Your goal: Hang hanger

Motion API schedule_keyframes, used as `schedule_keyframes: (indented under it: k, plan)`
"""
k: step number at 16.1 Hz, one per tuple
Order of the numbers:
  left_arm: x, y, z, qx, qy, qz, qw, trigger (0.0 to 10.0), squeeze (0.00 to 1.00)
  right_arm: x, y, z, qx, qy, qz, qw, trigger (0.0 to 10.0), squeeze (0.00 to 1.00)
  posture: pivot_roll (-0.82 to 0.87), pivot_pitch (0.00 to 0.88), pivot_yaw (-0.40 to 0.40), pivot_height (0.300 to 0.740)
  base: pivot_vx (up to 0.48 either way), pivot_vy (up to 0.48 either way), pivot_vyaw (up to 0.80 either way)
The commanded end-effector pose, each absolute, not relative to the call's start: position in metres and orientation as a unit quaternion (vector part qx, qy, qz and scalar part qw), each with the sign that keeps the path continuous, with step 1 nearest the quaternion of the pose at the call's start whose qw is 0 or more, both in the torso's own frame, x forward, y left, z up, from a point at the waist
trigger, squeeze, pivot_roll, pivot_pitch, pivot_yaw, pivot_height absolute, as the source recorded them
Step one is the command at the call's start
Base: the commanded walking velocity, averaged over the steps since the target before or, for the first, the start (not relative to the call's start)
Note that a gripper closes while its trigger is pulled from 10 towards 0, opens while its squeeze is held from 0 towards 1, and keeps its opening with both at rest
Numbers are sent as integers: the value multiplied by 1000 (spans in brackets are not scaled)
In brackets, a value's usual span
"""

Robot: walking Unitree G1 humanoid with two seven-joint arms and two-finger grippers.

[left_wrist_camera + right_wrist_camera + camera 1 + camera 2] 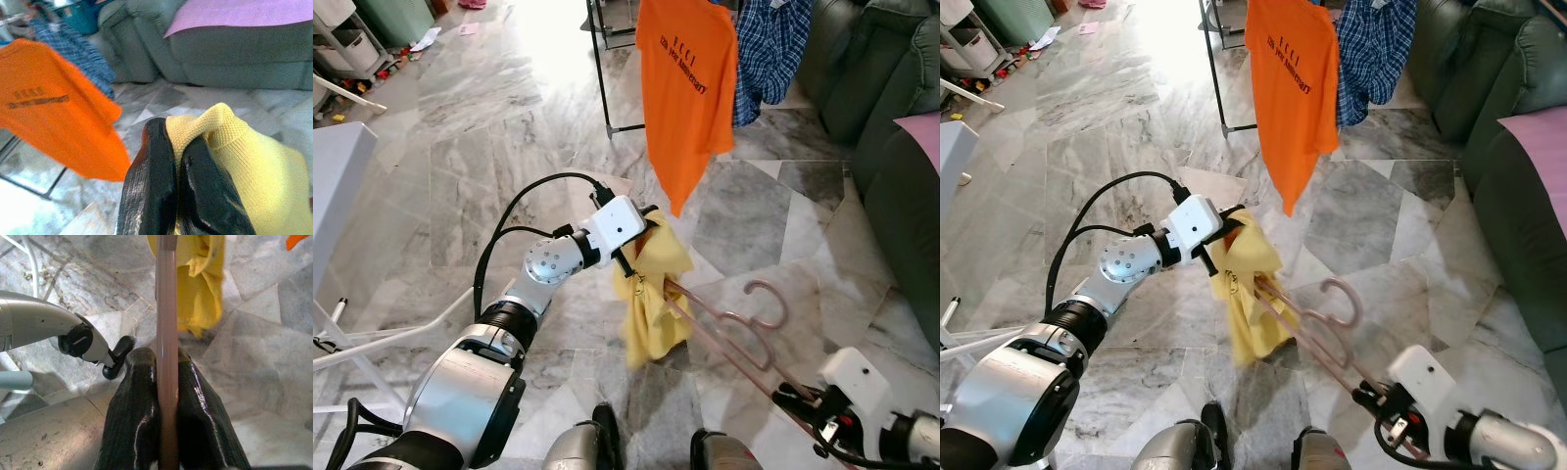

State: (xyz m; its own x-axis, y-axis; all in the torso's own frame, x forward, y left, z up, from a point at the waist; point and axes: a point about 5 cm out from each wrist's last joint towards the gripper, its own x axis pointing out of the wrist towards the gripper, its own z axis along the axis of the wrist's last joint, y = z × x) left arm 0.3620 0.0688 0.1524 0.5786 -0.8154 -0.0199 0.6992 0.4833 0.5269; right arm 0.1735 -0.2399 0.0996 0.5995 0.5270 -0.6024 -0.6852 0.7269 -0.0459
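Observation:
A pink hanger (729,331) lies slanted above the marble floor, its hook (771,294) pointing up and to the right. A yellow garment (651,294) droops from its far end. My left gripper (646,235) is shut on the garment's top edge, and the black fingers (161,191) pinch the yellow knit. My right gripper (793,394) is shut on the hanger's near end, with the pink bar (167,357) running between its fingers (139,421). An orange T-shirt (685,93) and a blue checked shirt (771,49) hang on a black rack (607,73) ahead.
A grey-green sofa (891,127) with a pink cushion (925,132) stands on the right. A white table edge (337,186) and white frame legs (372,343) are on the left. Shelves and clutter (352,59) sit at the far left.

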Motion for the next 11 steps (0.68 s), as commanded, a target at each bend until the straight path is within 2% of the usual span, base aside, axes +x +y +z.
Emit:
schedule_keyframes:
  k: [1, 4, 11]
  plan:
    - [360, 71, 153, 238, -127, -450, 851, 10000, 0, 172, -238, 97, -140, 292, 357, 876, 10000, 0, -244, 258, 160, 740, 0, 0, 0]
    - [352, 68, 148, 239, -132, -486, 830, 10000, 0, 180, -243, 101, -156, 279, 344, 883, 10000, 0, -240, 260, 160, 740, 0, 0, 0]
    - [349, 86, 139, 252, -120, -486, 829, 10000, 0, 179, -257, 96, -157, 279, 313, 894, 10000, 0, -238, 258, 162, 740, 0, 0, 0]
